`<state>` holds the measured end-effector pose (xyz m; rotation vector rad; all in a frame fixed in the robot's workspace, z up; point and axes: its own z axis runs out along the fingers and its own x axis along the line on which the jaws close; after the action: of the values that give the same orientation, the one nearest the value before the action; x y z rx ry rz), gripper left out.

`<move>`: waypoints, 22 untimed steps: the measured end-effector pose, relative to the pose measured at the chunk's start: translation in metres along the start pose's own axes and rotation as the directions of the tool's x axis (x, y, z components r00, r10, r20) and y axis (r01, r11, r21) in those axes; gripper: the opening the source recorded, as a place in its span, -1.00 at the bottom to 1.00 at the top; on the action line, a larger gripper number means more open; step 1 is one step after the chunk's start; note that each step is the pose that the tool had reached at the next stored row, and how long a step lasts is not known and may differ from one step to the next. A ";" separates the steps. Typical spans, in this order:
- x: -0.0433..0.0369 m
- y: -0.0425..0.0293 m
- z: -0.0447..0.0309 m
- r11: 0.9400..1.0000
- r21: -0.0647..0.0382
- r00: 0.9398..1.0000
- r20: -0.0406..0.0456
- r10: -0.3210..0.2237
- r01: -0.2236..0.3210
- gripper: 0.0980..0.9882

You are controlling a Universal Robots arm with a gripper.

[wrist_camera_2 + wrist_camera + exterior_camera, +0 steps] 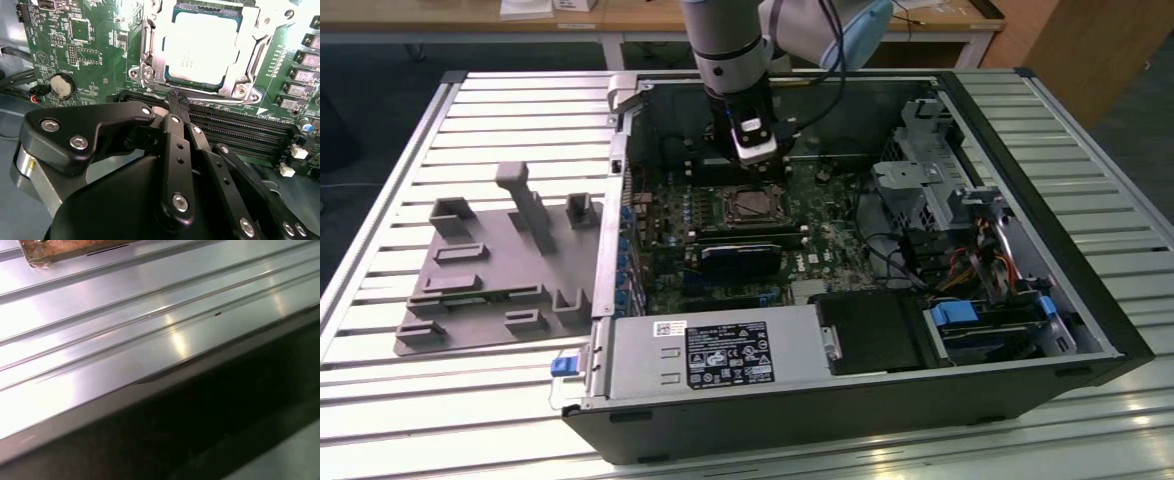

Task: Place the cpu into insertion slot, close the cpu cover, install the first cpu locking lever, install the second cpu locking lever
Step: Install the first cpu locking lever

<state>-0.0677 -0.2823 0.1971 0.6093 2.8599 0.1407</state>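
Evidently the cpu (202, 47) lies in the insertion slot (207, 7), toward the exterior view's left of the case (881, 400), with the cpu cover (150, 55) lowered over it. The gripper (173, 102), clenched on nothing, hovers just beside. This looks like the lever stage, likely demanding a precise downward press.

Slatted metal table (520, 110), wooden desks (640, 15)
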 end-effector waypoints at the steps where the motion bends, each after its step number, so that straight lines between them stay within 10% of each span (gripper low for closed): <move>1: 0.0001 0.0000 0.0003 1.000 0.002 1.000 0.001 0.000 0.000 -0.99; 22: 0.0010 -0.0008 0.0051 1.000 0.023 1.000 0.012 -0.006 0.006 -0.99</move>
<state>-0.0677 -0.2824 0.1918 0.6039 2.8554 0.1032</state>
